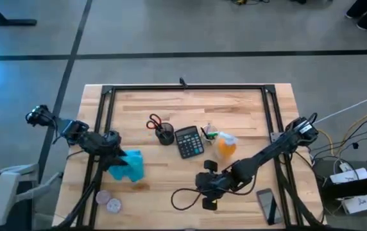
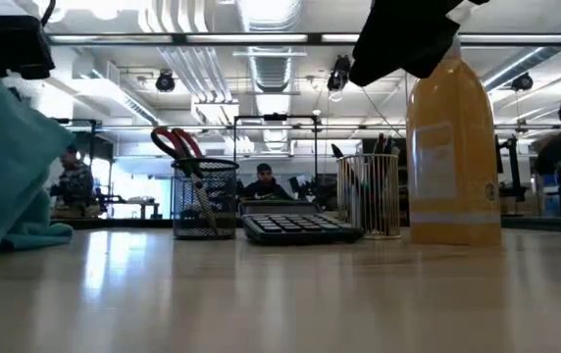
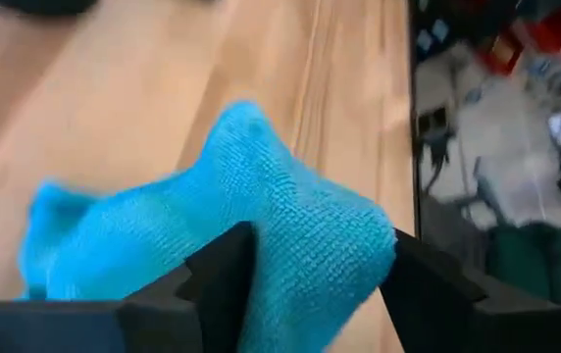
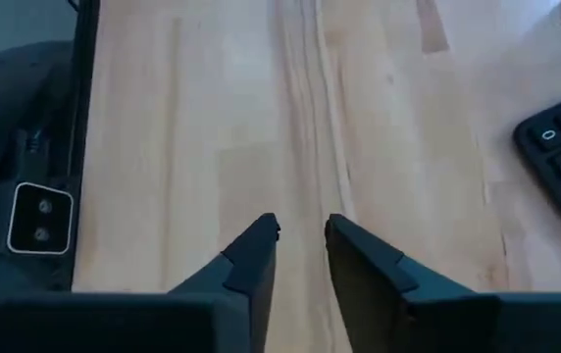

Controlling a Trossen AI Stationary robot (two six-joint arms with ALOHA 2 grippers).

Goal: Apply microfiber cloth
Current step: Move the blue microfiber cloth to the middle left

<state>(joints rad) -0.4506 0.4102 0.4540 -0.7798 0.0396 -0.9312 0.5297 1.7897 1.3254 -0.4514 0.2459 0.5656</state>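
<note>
The turquoise microfiber cloth [image 1: 132, 167] lies bunched on the wooden table's left side, and my left gripper [image 1: 115, 158] is shut on it. In the low view the cloth [image 2: 6, 176] hangs down from the gripper and its lower end [image 2: 35, 235] rests on the table. My right gripper [image 1: 208, 196] hovers over bare wood near the table's front middle. Its fingers [image 4: 261, 245] stand a narrow gap apart with nothing between them. My left gripper pinches a bunched fold of the cloth [image 3: 300, 245] between its two fingers [image 3: 224, 270]; how many layers cannot be told. The fingers come from the table's left, slanting down. The cloth hangs slack below them, its lower part on the table.
A black calculator [image 1: 188, 141], a mesh cup with red scissors [image 1: 164, 135], a pen holder [image 1: 207, 133] and an orange spray bottle [image 1: 226, 145] stand mid-table. A phone [image 1: 268, 206], a looped cable [image 1: 182, 199] and two round discs [image 1: 108, 202] lie near the front edge.
</note>
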